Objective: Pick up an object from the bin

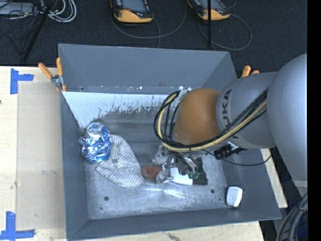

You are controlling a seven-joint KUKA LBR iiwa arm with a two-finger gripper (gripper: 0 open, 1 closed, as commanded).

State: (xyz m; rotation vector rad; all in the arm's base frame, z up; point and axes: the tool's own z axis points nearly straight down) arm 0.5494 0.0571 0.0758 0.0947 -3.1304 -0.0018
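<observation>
My gripper [169, 171] is low in the middle of the bin, under the arm's orange cover. Right beside it on the left lies a small reddish-brown lump [148, 172], touching or almost touching the gripper's tip. A white flat piece [183, 181] and a dark block [201, 177] lie just below and to the right of the gripper, partly hidden by it. A striped pale cloth [120, 163] spreads out left of the brown lump.
A crumpled blue and silver foil ball [96, 142] rests at the cloth's upper left, near the bin's left wall. A small white rounded thing [233, 196] lies in the front right corner. The arm and its cables cover the bin's right side.
</observation>
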